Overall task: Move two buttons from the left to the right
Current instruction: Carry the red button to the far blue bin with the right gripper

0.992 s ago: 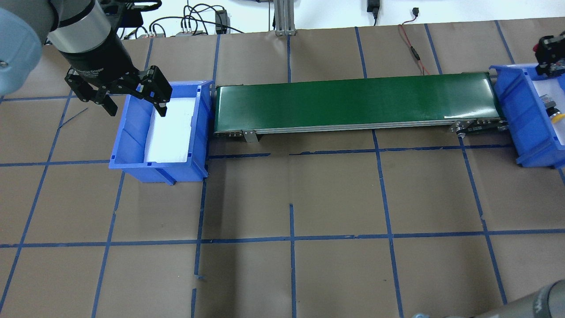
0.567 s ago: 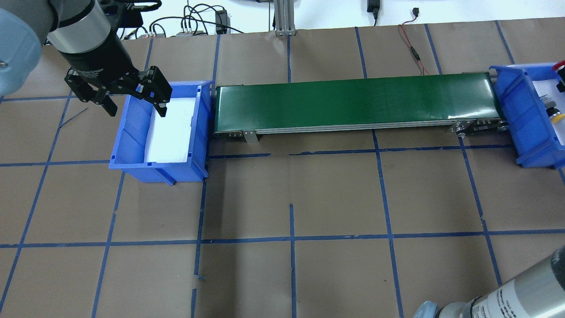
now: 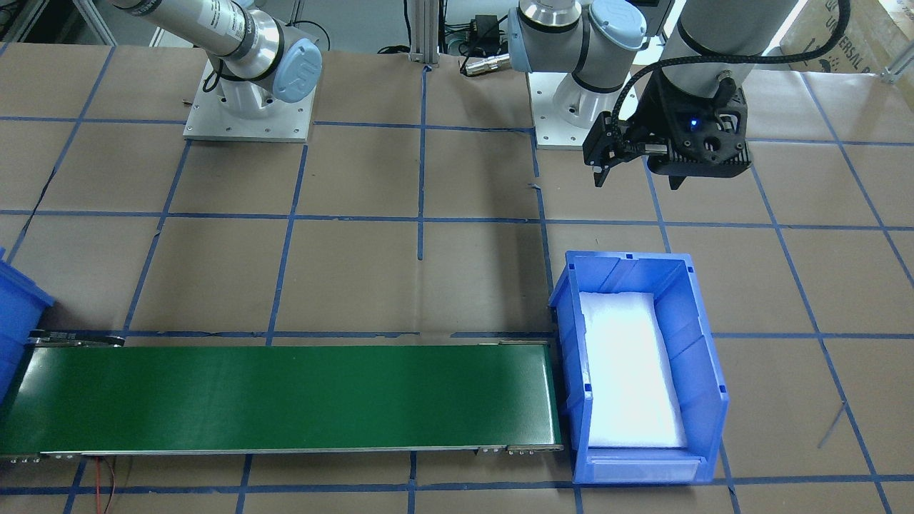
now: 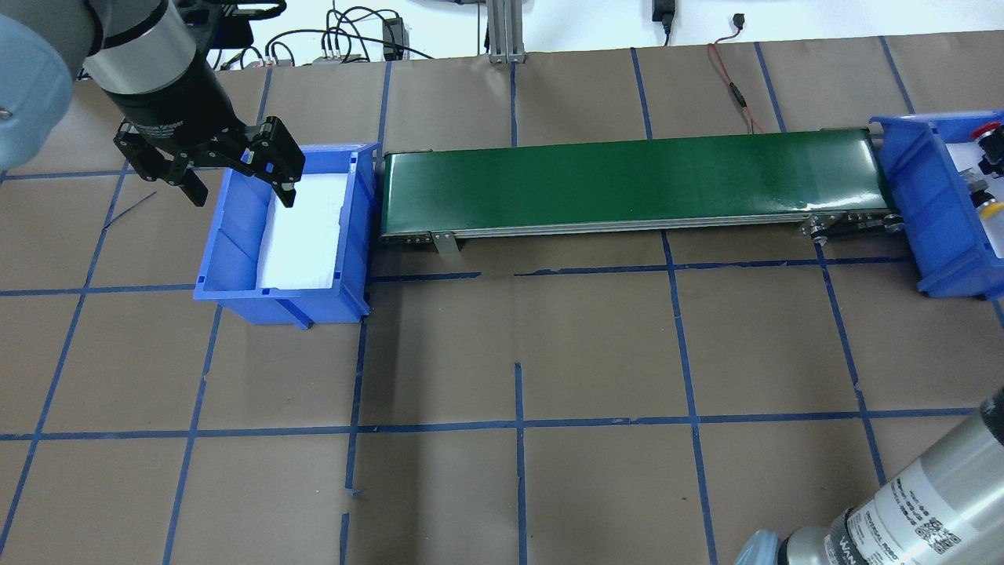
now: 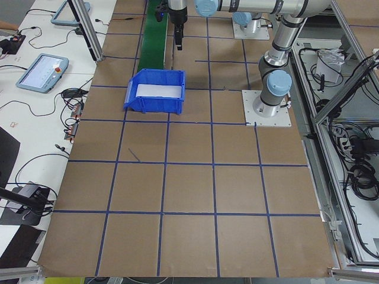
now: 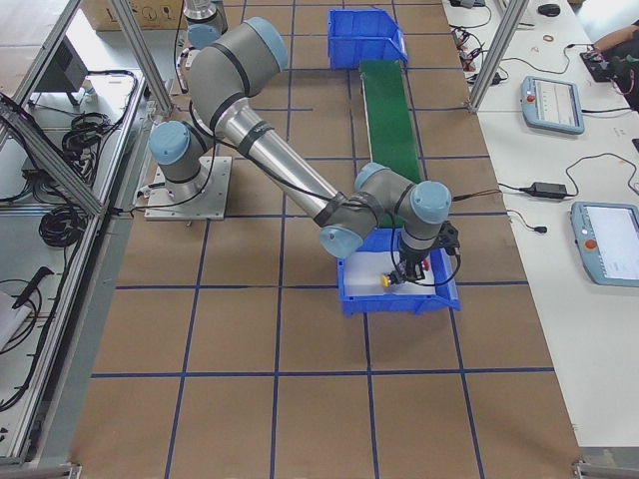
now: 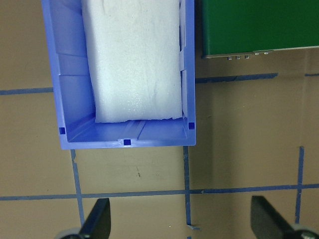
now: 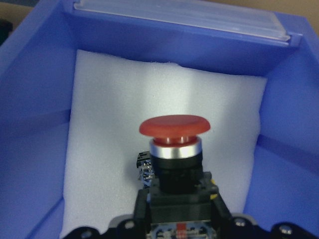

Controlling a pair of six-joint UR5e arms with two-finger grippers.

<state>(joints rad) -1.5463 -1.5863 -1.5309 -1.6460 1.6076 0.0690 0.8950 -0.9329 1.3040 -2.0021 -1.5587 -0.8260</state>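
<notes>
Your right gripper [image 6: 406,271] pinches the red button [image 8: 174,144] over the right bin's [image 8: 35,89] foam [image 8: 109,109], the yellow button [image 4: 991,209] just beside it; your left gripper [image 4: 241,196] hangs spread near the left bin [image 4: 235,292]

The tabletop [image 4: 596,345] is covered in matt brown paper, marked off with strips of blue tape [image 4: 518,424]. The conveyor belt [image 4: 627,180] is a glossy green, catching the light, and its side rail [image 4: 627,227] is bare metal. The left bin [image 4: 235,235] and right bin [image 4: 918,204] are smooth blue plastic, and the left holds soft white foam [image 4: 306,227]. The red button [image 8: 174,126] has a shiny plastic cap over a polished metal ring [image 8: 176,148]. The right arm [image 3: 207,25] is brushed metal.
</notes>
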